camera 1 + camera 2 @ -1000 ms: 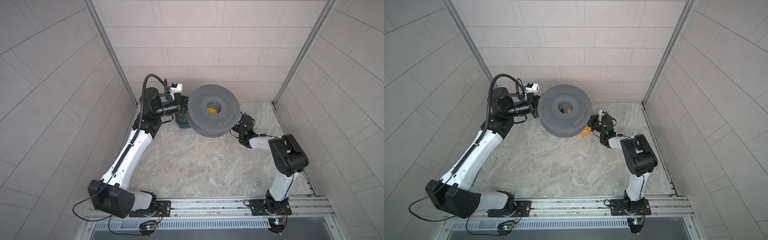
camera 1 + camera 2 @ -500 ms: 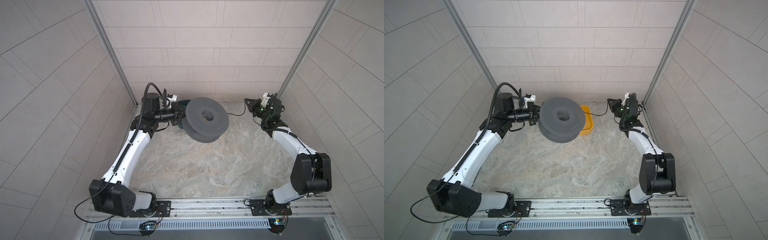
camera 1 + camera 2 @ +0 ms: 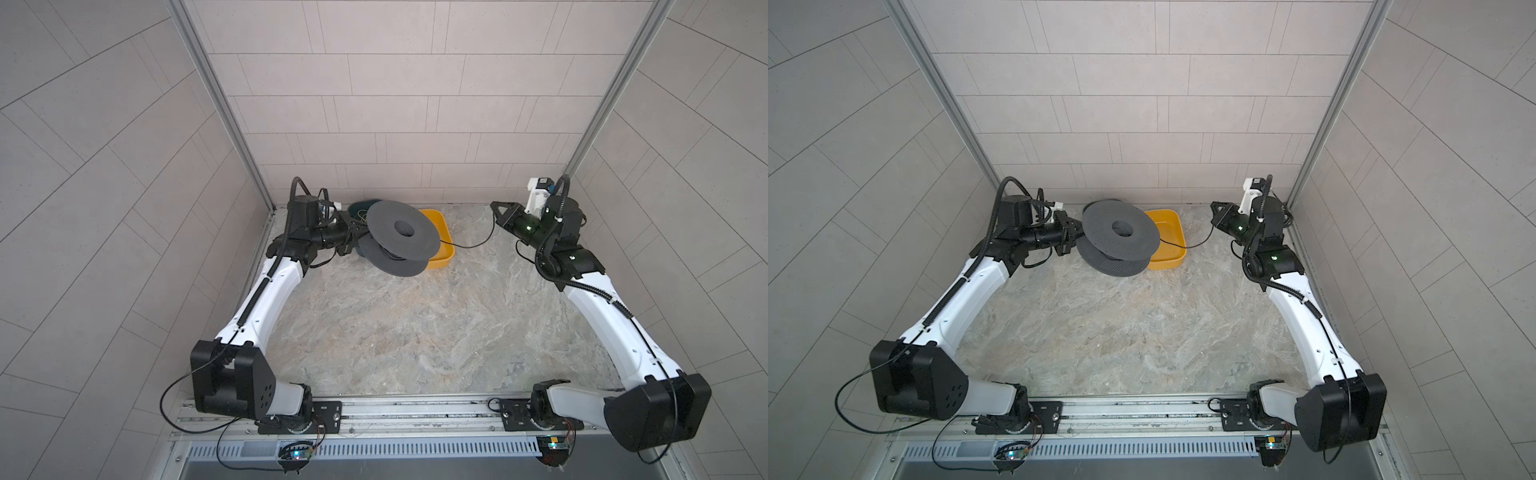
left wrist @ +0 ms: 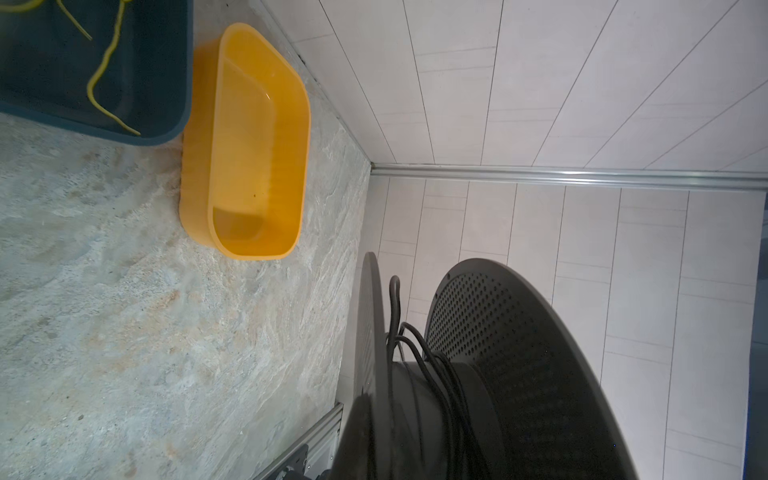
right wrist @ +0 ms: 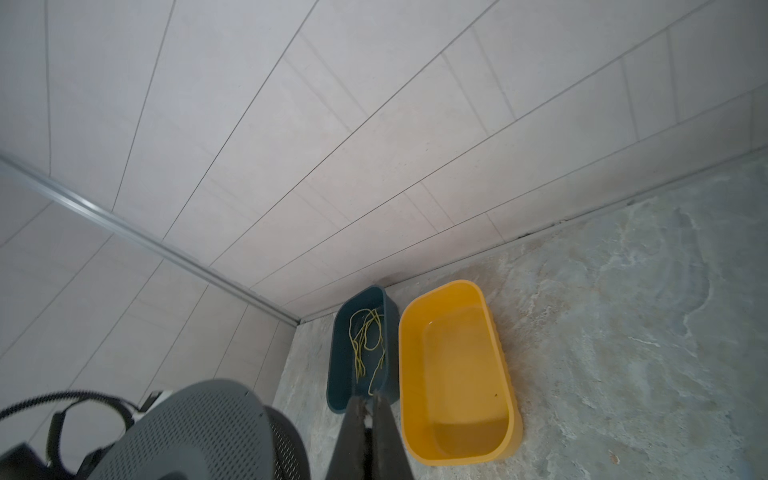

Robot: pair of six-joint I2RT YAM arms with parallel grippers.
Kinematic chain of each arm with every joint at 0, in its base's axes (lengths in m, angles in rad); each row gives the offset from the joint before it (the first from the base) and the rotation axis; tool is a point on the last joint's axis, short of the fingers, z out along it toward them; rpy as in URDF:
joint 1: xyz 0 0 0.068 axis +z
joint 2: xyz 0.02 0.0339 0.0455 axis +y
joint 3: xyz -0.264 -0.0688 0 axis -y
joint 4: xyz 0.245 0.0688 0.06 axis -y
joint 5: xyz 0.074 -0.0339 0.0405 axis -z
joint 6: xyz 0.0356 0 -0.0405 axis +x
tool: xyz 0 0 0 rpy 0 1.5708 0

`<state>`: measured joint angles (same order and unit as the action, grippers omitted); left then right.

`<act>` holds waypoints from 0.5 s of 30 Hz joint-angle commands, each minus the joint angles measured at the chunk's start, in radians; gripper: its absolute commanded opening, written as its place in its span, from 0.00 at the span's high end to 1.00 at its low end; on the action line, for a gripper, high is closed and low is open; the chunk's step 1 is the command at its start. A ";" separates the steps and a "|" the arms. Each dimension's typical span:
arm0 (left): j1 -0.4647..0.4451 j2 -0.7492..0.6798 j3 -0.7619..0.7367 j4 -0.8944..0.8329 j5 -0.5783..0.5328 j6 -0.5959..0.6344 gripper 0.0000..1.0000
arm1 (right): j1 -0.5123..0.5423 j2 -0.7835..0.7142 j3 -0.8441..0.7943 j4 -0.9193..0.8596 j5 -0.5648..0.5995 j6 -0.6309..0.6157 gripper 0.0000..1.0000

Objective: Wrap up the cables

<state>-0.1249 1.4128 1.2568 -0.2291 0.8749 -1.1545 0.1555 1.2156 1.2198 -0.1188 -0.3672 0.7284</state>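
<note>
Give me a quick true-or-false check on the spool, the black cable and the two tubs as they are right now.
1. The left pincer grips the grey spool. True.
2. The spool's hub is bare. False: several turns of the black cable lie around it.
3. The black cable runs from the grey spool across to the right pincer. True.
4. The right pincer is wide open. False: it is shut on the black cable.
5. The yellow-green cord lies in the yellow tub. False: it lies in the dark blue tub; the yellow tub is empty.
</note>
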 commanded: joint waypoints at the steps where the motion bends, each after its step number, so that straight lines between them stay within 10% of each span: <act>1: -0.004 0.007 0.016 0.087 -0.040 -0.020 1.00 | 0.095 -0.026 0.047 -0.138 0.035 -0.204 1.00; 15: -0.129 0.044 0.054 -0.139 -0.059 0.225 1.00 | 0.565 0.262 0.558 -0.498 -0.042 -0.539 1.00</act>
<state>-0.2348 1.4616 1.2602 -0.3332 0.7807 -1.0096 0.6815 1.4334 1.6970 -0.5007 -0.3943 0.2810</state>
